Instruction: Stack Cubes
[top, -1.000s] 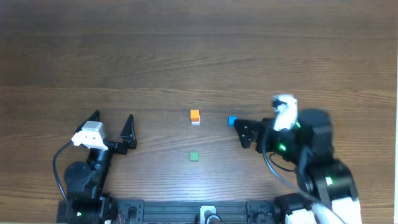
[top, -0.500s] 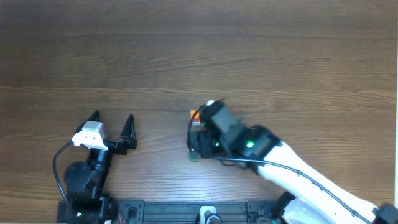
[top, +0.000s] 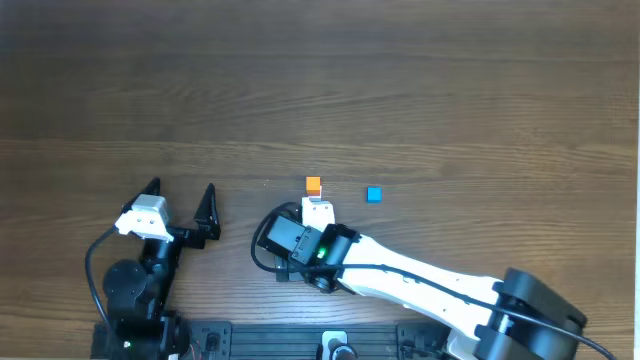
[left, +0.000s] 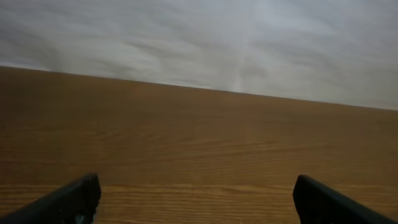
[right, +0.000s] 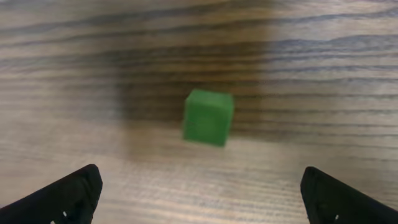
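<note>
Green cube (right: 208, 117) sits under the spread-apart right claw (right: 200, 175), orange cube (top: 313, 184) and blue cube (top: 373, 194) nearby.

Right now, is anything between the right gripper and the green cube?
Nothing visible. In the right wrist view the green cube sits alone just ahead of the open right gripper, with only bare table between them.

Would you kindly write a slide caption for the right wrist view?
Open right gripper framing a green cube on the wooden table.
</note>
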